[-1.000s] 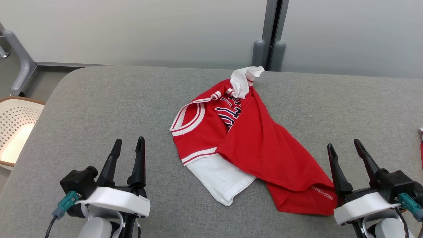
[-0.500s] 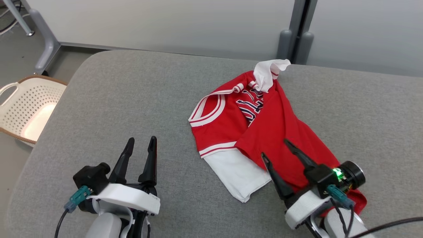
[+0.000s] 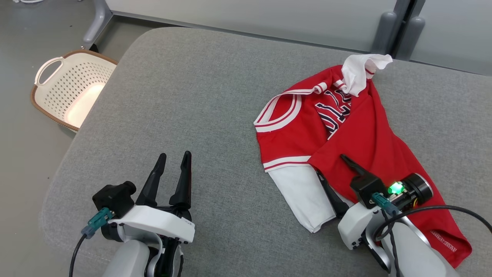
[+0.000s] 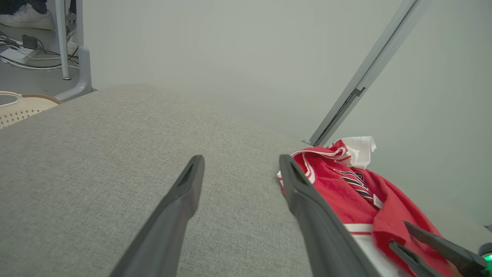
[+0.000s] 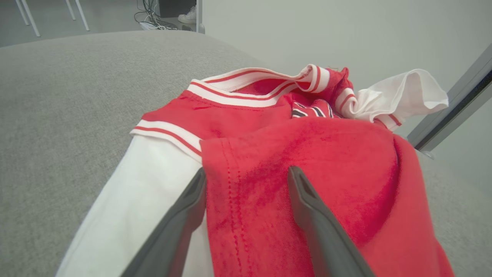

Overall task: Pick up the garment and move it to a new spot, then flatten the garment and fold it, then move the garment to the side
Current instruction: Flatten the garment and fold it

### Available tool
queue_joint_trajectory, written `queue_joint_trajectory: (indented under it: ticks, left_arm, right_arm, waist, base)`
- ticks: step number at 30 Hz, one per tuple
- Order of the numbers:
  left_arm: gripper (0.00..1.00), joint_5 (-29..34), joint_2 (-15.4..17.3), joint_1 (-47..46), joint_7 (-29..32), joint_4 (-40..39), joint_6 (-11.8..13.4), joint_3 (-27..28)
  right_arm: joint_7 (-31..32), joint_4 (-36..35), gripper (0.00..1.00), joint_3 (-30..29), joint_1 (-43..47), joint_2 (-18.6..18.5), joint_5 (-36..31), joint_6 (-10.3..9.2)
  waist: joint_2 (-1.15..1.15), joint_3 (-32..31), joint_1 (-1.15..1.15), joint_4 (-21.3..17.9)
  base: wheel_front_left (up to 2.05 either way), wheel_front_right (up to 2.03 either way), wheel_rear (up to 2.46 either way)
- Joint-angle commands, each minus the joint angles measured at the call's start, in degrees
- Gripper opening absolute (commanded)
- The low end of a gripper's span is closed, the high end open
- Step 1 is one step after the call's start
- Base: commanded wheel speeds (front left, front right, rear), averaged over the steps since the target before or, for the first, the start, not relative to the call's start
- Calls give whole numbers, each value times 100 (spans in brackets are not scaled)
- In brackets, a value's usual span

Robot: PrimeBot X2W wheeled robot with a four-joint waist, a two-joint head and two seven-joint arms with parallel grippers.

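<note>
Both our jaws stand wide over the grey fabric-covered surface point(image 3: 192, 96).
A white perforated plastic basket point(image 3: 63, 82) sits on the floor point(image 3: 23, 154) at 10 o'clock; our left jaws hover empty at 7 o'clock; the crumpled red-and-white striped-trim garment point(image 3: 357, 130) lies at 2 o'clock, our right jaws straddling its red hem at its 6 o'clock edge.

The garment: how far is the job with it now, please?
Done: picked up and moved; the garment lies crumpled and unfolded on the grey table. In hand: the right gripper, open, is over its red hem beside the white sleeve, not closed on it; the left gripper is open above bare table. Left: flatten, fold, move aside.
</note>
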Motion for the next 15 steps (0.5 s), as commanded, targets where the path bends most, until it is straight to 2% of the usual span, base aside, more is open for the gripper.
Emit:
queue_joint_trajectory:
  ticks: [1,2,3,9,15]
  left_arm:
    - [100,-31,22,-32,-7,-1,43,-9]
    - [100,-46,21,-23,-7,1,55,-17]
    - [100,-57,22,-16,-7,0,58,-19]
    - [100,-36,21,36,-7,13,96,19]
    - [100,19,22,48,-7,18,95,41]
  right_arm:
    - [-71,92,100,-61,-42,63,-49,-2]
    - [-115,131,42,-121,-44,92,-15,-2]
    - [-140,150,0,-168,-54,115,-9,-2]
    - [-319,60,0,-500,-17,189,107,-2]
    - [-373,-431,0,-1235,103,46,557,-2]
  waist:
    - [0,51,0,71]
    - [0,54,0,81]
    - [0,54,0,86]
    - [0,-9,0,17]
    - [0,-86,0,-218]
  base:
    - [0,0,0]
    - [0,0,0]
    - [0,0,0]
    - [0,0,0]
    - [0,0,0]
